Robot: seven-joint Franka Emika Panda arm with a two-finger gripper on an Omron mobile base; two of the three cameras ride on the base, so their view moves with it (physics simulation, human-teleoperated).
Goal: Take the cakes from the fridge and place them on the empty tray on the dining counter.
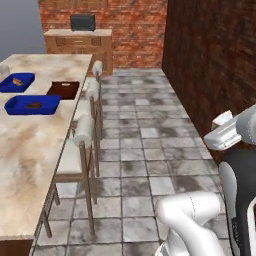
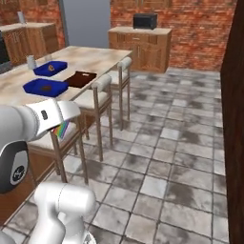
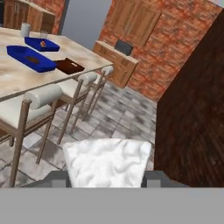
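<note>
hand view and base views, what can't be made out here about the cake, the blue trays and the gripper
- Cake: hand view, its layers hidden behind the white icing.
- Blue trays: left base view, contents too small to name.
- Gripper: right base view, fingers hidden behind the arm; a rainbow sliver of cake shows.
- Tray: no cake on it.

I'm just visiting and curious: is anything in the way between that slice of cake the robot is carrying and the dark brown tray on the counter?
The white-topped rainbow-layered cake slice sits between the gripper tips. The flat dark brown tray lies on the marbled counter edge, behind a row of cushioned wooden stools. The tray itself looks bare.
</note>
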